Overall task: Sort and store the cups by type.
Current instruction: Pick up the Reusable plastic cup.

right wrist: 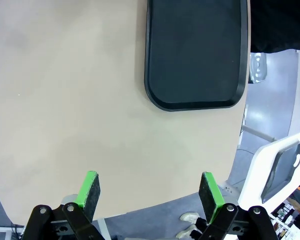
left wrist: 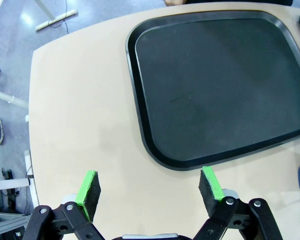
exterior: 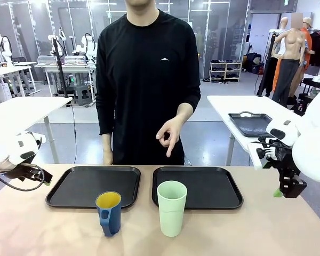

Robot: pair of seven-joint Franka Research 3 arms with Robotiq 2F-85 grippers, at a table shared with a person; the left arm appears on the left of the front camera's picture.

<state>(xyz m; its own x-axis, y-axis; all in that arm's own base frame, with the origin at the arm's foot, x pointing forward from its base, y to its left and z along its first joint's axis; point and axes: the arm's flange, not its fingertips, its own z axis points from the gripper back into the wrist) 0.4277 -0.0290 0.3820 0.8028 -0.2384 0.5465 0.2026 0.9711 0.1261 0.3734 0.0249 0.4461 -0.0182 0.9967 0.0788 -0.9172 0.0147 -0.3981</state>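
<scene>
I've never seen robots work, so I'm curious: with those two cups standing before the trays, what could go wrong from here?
The tall green tumbler may tip if the open right pincer bumps it off-centre. On the blue mug the handle faces the robot, so a grab might catch it awkwardly. The person's hand points down toward the right tray; an arm reaching there could meet it.

- The tumbler (exterior: 172, 208) is pale mint green and plain.
- The mug (exterior: 109, 214) is dark blue outside and yellow inside.
- The left tray (exterior: 85, 184) and the right tray (exterior: 208, 186) are black.
- The table (exterior: 42, 229) is light beige.
- The person's shirt (exterior: 146, 80) is black with a small white mark.
- The left gripper (left wrist: 150, 187) and the right gripper (right wrist: 149, 189) are black with green pads (left wrist: 88, 189).
</scene>
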